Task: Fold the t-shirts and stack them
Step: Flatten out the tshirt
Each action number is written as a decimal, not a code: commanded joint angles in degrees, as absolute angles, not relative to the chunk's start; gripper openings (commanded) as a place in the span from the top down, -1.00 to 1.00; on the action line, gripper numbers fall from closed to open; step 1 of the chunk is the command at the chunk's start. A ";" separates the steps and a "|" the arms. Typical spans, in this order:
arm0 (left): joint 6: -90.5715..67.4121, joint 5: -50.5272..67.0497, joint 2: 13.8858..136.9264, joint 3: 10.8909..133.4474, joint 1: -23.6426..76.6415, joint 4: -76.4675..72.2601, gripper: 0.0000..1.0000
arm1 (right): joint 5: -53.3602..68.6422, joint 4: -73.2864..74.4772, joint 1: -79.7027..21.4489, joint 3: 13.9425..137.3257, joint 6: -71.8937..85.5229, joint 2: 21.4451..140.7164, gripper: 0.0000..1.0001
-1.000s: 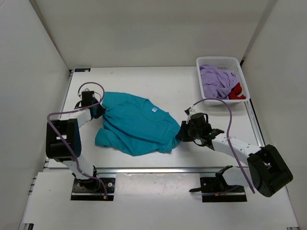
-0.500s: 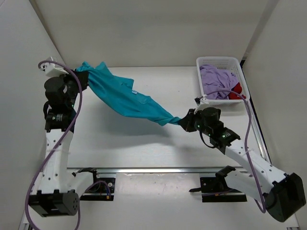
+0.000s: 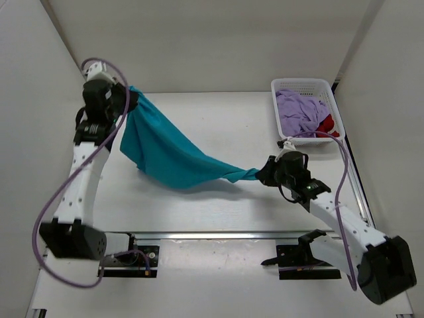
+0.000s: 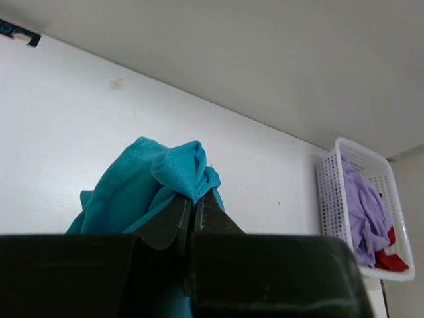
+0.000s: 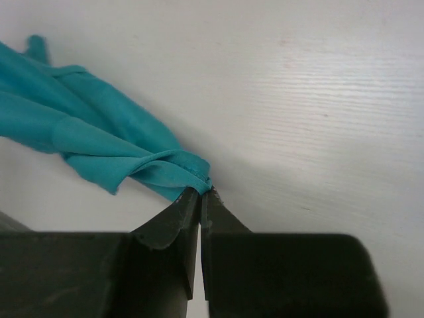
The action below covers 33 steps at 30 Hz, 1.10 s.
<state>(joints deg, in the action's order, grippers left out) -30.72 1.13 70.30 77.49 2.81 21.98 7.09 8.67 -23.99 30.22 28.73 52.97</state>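
Nearest the arms' bases, the right gripper (image 3: 265, 173) sat low over the table (image 3: 225, 119), right of centre. Its jaws were pressed together on a bunched corner of the teal t-shirt (image 3: 169, 156) — the right wrist view showed a rolled hem pinched just at the fingertips, with the cloth trailing away to the left above the white surface.

From that pinch the teal t-shirt stretched up and to the left, off the table for most of its length, widening into a hanging sheet that sagged in the middle and threw a shadow below. Whether its lowest fold touched the surface could not be told.

Farther back on the left, the left gripper (image 3: 129, 99) was raised high near the rear wall. Its jaws were closed on the shirt's other end — in the left wrist view a wad of teal cloth bulged out just above the tips.

At the far right corner stood the white lattice basket (image 3: 276, 109), well apart from the left gripper. Inside it lay the crumpled lavender t-shirt (image 3: 298, 112), with the red t-shirt (image 3: 328, 127) tucked against its near right side.
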 commanded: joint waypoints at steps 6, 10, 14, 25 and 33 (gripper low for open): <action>-26.88 -3.18 112.98 119.67 7.21 34.50 1.00 | 8.70 3.25 -21.61 39.10 29.53 72.16 1.00; -25.93 -3.43 109.45 118.86 8.79 31.05 1.00 | 6.07 1.32 -23.81 39.20 29.71 70.76 1.00; -26.54 -0.27 94.97 103.41 7.04 26.55 1.00 | 5.89 2.02 -24.87 37.62 29.79 68.29 1.00; -26.20 3.61 71.81 95.43 2.20 34.34 1.00 | 0.79 7.91 -31.20 37.44 29.27 55.11 1.00; -24.08 1.67 76.46 105.66 3.87 42.80 1.00 | 5.00 4.75 -28.05 36.74 30.06 60.02 1.00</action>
<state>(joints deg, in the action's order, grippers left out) -25.65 2.13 73.65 106.50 3.33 37.21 3.51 7.49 -30.02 36.58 29.78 57.63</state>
